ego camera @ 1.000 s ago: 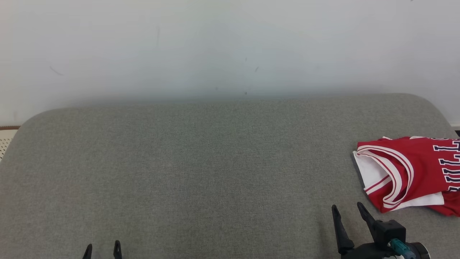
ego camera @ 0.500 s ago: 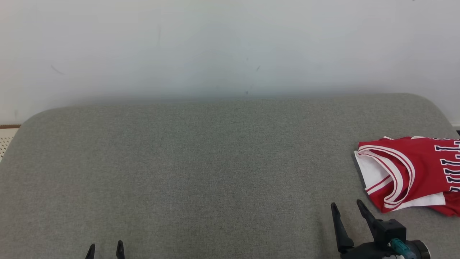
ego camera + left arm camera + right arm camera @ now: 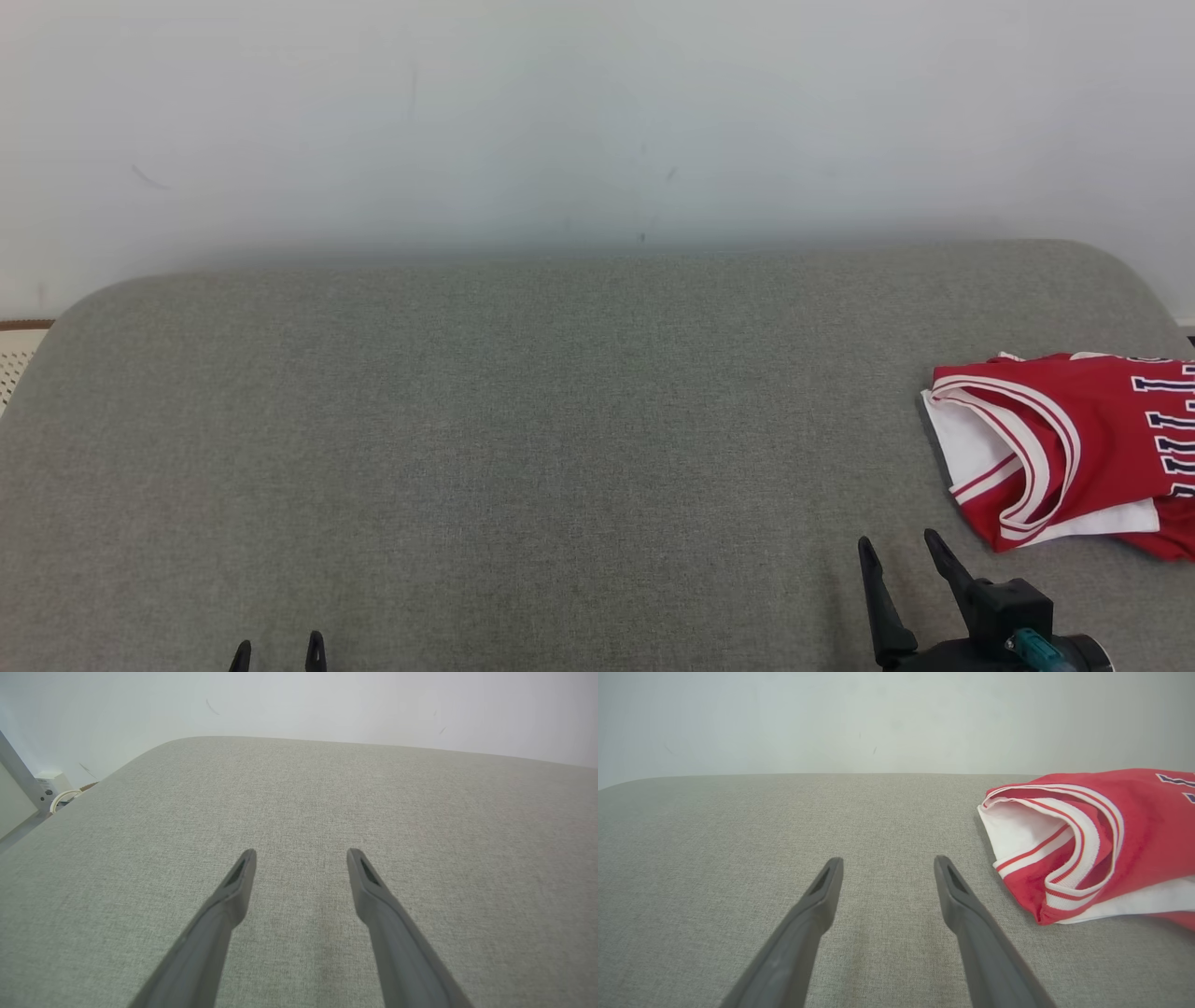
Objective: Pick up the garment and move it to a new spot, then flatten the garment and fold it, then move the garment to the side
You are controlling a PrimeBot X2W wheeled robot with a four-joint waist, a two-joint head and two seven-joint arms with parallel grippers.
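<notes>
Two spread, empty: left tool [image 3: 278, 642], right tool [image 3: 897, 539]; garment [image 3: 1102, 439] (folded) near latter

You'll find the left gripper [image 3: 279, 643], the pair of long dark fingers at 7 o'clock in the head view, has slid toward 6 o'clock with a slight drift toward 3 o'clock, so less of its tips clears the bottom edge than a second ago. The right gripper [image 3: 896, 539], dark-fingered on its black body, has sunk a touch toward 6 o'clock too. The whole head picture has crept faintly toward 1 o'clock, the small dark marks [image 3: 670, 174] on the pale wall [image 3: 373, 112] included: that is your camera moving.
</notes>
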